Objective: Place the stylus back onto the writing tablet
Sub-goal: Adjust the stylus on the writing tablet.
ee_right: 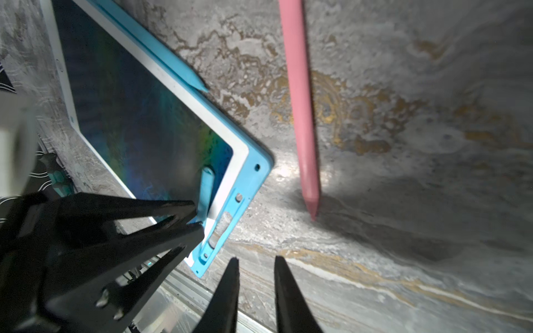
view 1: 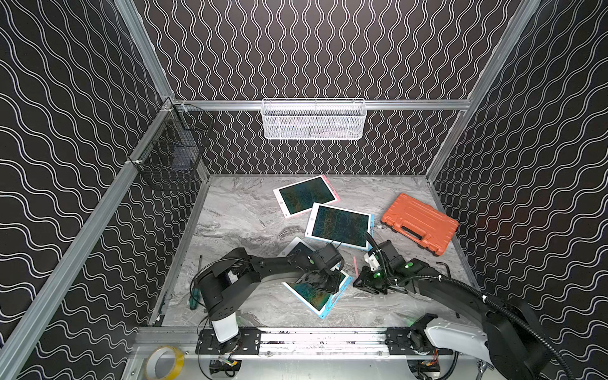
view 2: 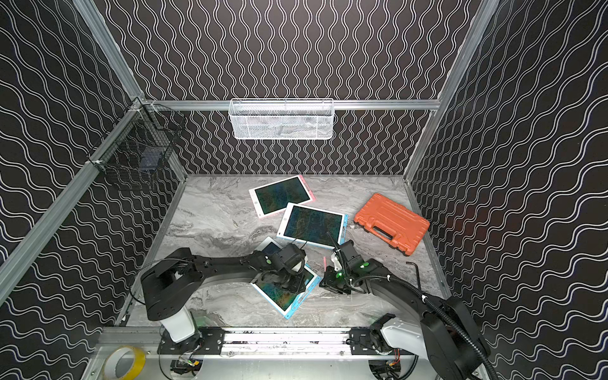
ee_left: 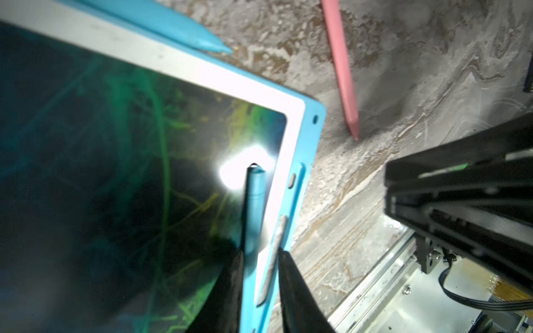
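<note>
1. Where the near, blue-framed writing tablet (ee_left: pixel 311 135) lies askew on the marble tabletop (view 1: pixel 237 210), the left gripper (ee_left: pixel 259 253) hangs over one of its corners, hiding part of it in both top views.
2. A blue stylus (ee_left: pixel 253 201) runs out from between that gripper's fingers. Its free end is over the dark screen, just inside the white bezel and beside the clip slot in the frame.
3. The stylus sits against one finger (ee_left: pixel 227 288), and a strip of bezel shows between it and the other. The gripper is not yet clamping the stylus, merely flanking it.
4. The right gripper (ee_right: pixel 256 259) hovers low over bare tabletop just off the same corner, its fingers slightly parted with nothing between them.
5. A pink stylus (ee_right: pixel 301 115) lies flat on the tabletop near that corner, touching neither gripper.
6. A second blue stylus (ee_right: pixel 173 66) lies along another side of the tablet.
7. Farther back rest a far blue tablet (view 1: pixel 340 225), a pink-framed tablet (view 1: pixel 306 195) and an orange case (view 1: pixel 419 223).
</note>
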